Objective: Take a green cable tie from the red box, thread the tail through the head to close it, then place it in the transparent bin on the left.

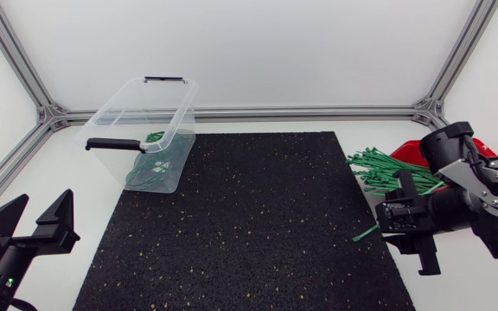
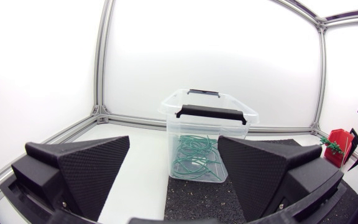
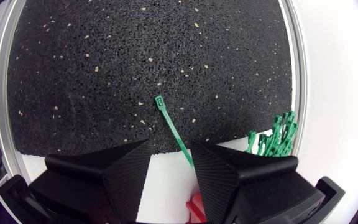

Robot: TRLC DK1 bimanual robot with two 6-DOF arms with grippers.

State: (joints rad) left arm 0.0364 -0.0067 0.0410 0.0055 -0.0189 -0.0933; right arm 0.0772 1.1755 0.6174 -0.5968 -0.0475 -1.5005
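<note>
A single green cable tie (image 3: 169,124) lies across the black mat's edge, its head on the mat and its tail running below the fingers of my right gripper (image 3: 169,149). The jaws stand partly open, and the tie rests against neither finger (image 3: 213,165). From above, the tie (image 1: 366,232) sticks out from under the right gripper (image 1: 387,226). Behind that gripper sits the red box (image 1: 409,154) with a bundle of green ties (image 1: 387,168). The transparent bin (image 1: 115,112) stands at the far left with looped ties (image 1: 150,168) inside. My left gripper (image 1: 41,207) is open near the front left corner.
The black speckled mat (image 1: 249,225) covers the middle of the table. The bin (image 2: 207,134) stands ahead of my left gripper (image 2: 174,143), at the mat's far left corner. Aluminium frame rails (image 1: 318,111) run along the table's back and sides.
</note>
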